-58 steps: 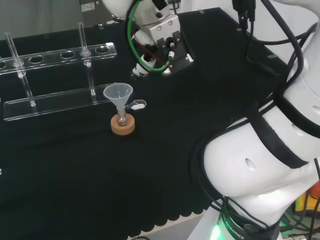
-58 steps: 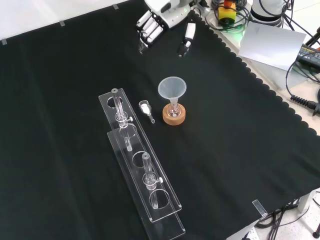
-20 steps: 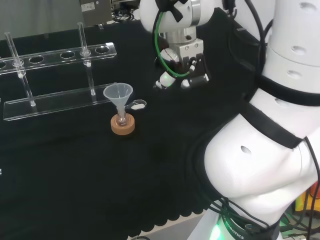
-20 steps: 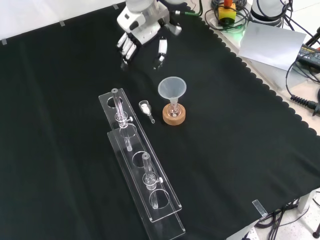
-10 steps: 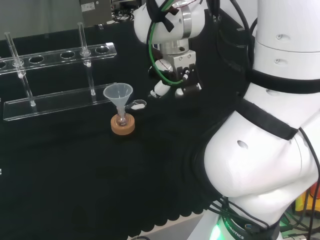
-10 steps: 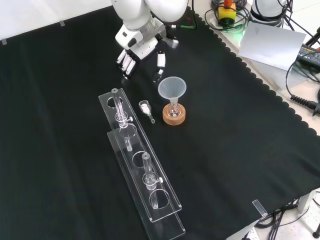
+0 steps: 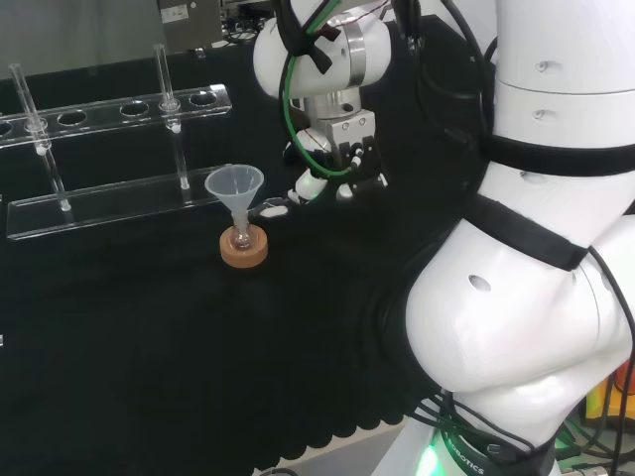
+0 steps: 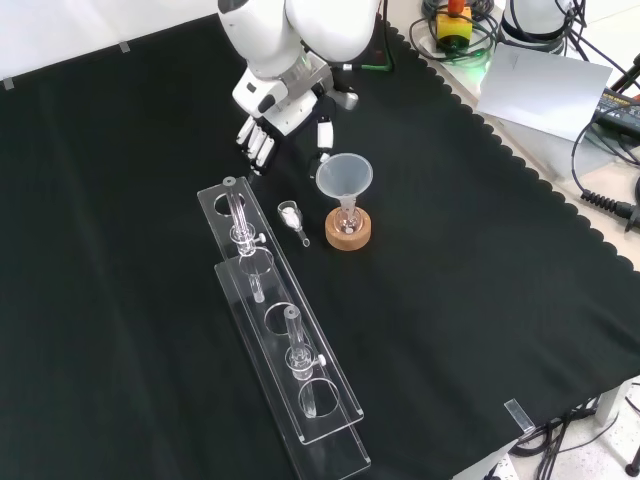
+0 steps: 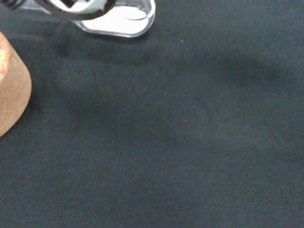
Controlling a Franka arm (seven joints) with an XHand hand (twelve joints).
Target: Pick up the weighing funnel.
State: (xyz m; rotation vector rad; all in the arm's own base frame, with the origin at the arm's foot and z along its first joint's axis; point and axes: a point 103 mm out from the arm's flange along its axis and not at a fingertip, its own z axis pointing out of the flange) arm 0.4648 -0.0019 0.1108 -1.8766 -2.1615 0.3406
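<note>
Hand, head view: held low over the black cloth, near the weighing funnel, which lies flat just beside the big funnel on its cork ring; fingers fairly straight, parted from the thumb, nothing held. Front view: fingers and thumb point down at the cloth, a strip of bare cloth between them and the weighing funnel, which lies between the clear rack and the cork ring. Wrist view: scoop end of the weighing funnel close ahead, cork ring to one side. Note on handling, as I judge it: bring the hand squarely over the piece before lowering, fingers to one side and thumb to the other; pinch low, since it is small and slippery-looking; keep clear of the big funnel, which seems easy to knock over.
</note>
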